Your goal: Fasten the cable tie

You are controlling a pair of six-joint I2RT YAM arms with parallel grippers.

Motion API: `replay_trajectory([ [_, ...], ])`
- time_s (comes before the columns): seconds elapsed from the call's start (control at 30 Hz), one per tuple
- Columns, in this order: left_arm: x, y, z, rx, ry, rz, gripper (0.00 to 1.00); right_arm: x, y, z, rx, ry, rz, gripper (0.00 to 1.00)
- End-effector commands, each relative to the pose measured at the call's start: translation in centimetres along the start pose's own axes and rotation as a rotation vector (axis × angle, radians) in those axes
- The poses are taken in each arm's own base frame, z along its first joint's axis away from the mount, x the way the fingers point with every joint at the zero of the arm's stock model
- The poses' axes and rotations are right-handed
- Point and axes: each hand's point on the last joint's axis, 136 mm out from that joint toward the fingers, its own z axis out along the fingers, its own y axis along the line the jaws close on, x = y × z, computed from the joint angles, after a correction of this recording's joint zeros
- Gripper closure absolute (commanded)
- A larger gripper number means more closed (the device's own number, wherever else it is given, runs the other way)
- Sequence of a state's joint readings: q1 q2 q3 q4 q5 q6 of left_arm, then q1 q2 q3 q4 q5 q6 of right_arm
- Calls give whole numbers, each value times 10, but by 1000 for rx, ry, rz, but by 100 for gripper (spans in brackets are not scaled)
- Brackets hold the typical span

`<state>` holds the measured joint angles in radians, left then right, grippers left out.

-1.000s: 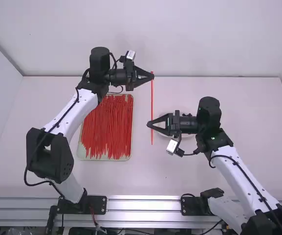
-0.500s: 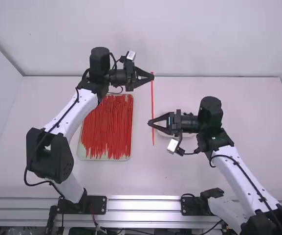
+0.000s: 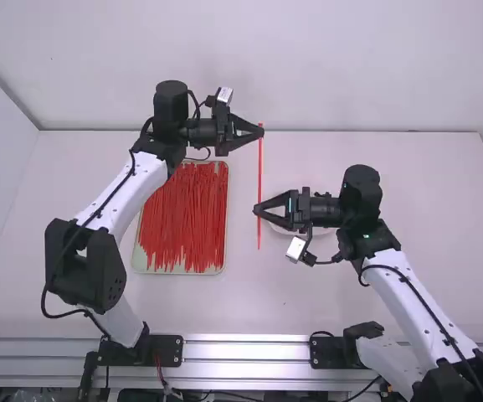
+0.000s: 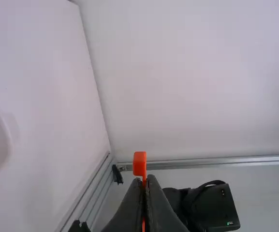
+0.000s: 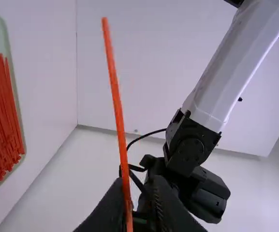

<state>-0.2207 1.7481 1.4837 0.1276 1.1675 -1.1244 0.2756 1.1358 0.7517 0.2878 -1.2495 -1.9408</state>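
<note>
Tabletop (image 3: 408,167) carries a tray (image 3: 174,270) full of red ties (image 3: 182,218) near the left arm. Beside the tray we see one red cable tie (image 3: 259,180) held about level. The left pincer (image 3: 254,134) is clenched right by its head. Farther along, the tie meets the right pincer (image 3: 260,211); we cannot tell whether this one is clenched.

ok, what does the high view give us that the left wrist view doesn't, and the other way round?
Only the high view: the tie at full length, held about level; the right tool around its tail half; the tray of spare ties; the table. Only the left wrist view: a clear look at the tie's blocky head, standing just past the left tool and its shut fingertips. Both: the left tool clamped on the tie near its head.
</note>
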Motion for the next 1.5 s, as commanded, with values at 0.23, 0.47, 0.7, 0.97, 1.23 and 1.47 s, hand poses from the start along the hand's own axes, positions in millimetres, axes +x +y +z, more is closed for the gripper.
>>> replay_trajectory([
  [0.23,4,-8,-1,15,16,37,98,1,-12,0,15,-18,-21,100],
  [0.47,5,-8,-1,19,25,38,98,-6,-12,6,17,-47,-9,100],
  [0.7,7,-5,-1,11,28,69,98,-13,-13,6,14,-84,305,100],
  [0.97,7,-5,-1,10,29,75,98,-8,-10,-2,6,-67,479,100],
  [1.23,10,-7,-1,21,45,99,98,-7,-13,-7,13,-78,558,100],
  [1.47,10,-7,-1,21,44,111,98,-9,-19,-13,21,-113,688,100],
])
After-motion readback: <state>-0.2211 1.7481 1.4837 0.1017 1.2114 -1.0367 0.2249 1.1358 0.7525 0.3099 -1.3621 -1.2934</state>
